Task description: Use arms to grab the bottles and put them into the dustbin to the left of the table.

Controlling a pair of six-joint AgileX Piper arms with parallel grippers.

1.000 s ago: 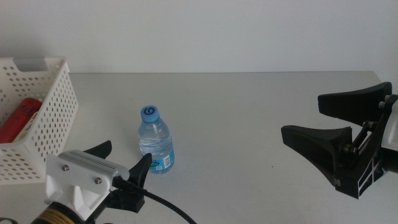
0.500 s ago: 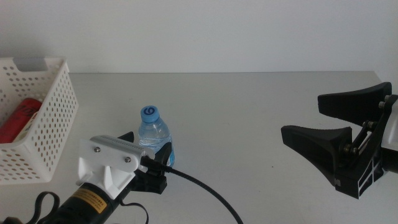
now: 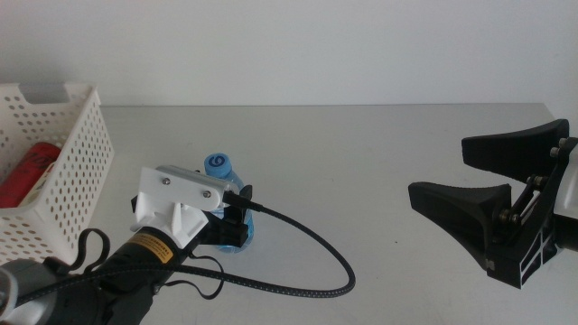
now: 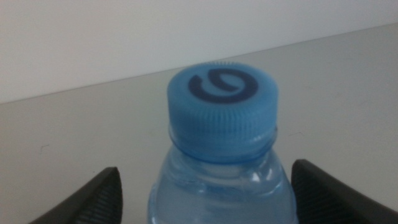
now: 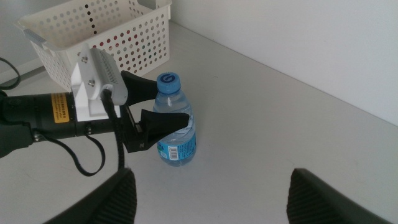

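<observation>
Nearest the middle camera, the black left arm (image 3: 172, 230) with its thick black cable (image 3: 298, 262) reaches in from the lower left, and its black two-finger left gripper (image 5: 163, 111) has its wedge-shaped jaws spread wide, one on either side of the small clear plastic water bottle with the blue cap and blue label (image 3: 226, 203). The right wrist view shows both jaws flanking the bottle's upper body, and the left wrist view shows a gap between the left jaw tip and the bottle (image 4: 221, 162), so nothing is gripped. The bottle stands upright on the flat matte light-grey table (image 3: 361, 171), near its left-centre. At the right edge, the black right gripper (image 3: 492, 176) is held high over the table, well apart from the bottle, its jaws parted and empty. Farther left, at the table's edge, sits the white rectangular perforated plastic basket (image 3: 86, 162), and a red soda can (image 3: 27, 171) lies inside it, tilted on its side. A plain white wall (image 3: 298, 50) rises behind the table.
</observation>
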